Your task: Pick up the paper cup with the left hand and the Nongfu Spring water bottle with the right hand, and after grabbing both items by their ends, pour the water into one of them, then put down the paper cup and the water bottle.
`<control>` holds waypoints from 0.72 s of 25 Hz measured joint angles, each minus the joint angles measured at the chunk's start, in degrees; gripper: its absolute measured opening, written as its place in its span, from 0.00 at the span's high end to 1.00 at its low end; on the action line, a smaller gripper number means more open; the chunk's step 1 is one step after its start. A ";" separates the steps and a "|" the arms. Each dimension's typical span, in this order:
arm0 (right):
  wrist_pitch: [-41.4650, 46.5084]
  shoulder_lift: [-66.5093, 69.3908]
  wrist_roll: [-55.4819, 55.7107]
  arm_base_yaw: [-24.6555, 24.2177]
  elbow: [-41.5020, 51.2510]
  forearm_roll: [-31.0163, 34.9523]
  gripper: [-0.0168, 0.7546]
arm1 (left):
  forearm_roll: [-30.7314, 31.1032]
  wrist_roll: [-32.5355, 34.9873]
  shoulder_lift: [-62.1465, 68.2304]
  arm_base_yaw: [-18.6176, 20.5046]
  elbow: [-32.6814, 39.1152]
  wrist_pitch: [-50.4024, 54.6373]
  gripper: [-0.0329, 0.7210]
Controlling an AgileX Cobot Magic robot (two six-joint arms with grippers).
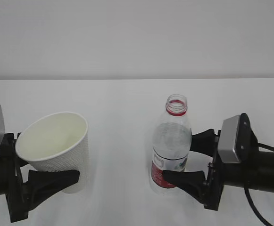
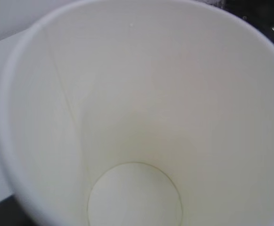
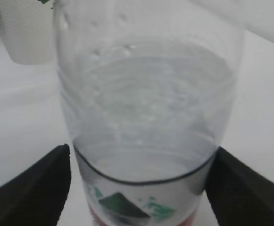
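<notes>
On my left side, the left gripper (image 1: 56,176) is clamped on the paper cup (image 1: 56,148), one matte black finger (image 1: 49,183) pressed across the lower wall near the base; the far finger is hidden behind the cup. The cup sits in the lower left of the exterior frame, tilted so its mouth faces up and toward the camera. Its outer wall is white and dimpled, the rim rolled, the inside smooth cream. My left wrist view is filled by that interior (image 2: 141,117): a faint vertical seam runs down the left side to the round flat bottom, which looks dry.

On the right, the right gripper (image 1: 186,160) is open around the Nongfu Spring water bottle (image 1: 171,146) low down at the label, black wedge-shaped fingers (image 3: 28,188) on both sides. The bottle stands upright right of centre on the white table (image 1: 122,99), uncapped, with a red neck ring and clear ribbed plastic. The red-and-white label wraps its lower part. In the right wrist view the water (image 3: 146,155) shows above the label, and droplets cling to the wall higher up.
</notes>
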 joint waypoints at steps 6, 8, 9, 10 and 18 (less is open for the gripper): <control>1.14 0.09 0.24 2.69 -2.29 1.05 0.12 | 0.00 0.00 0.00 0.00 0.00 0.00 0.24; 1.19 0.35 0.60 2.83 -2.65 1.14 0.12 | 0.00 0.00 0.00 0.00 0.00 0.00 0.24; 1.29 0.65 0.71 2.83 -2.65 1.14 0.12 | 0.00 0.00 0.00 0.00 0.00 0.00 0.24; 1.28 0.96 0.73 2.83 -2.65 1.18 0.12 | 0.00 0.00 0.00 0.00 0.00 0.00 0.24; 0.86 3.25 0.96 2.83 -3.32 1.50 0.14 | 0.00 0.00 0.00 0.00 0.00 0.00 0.24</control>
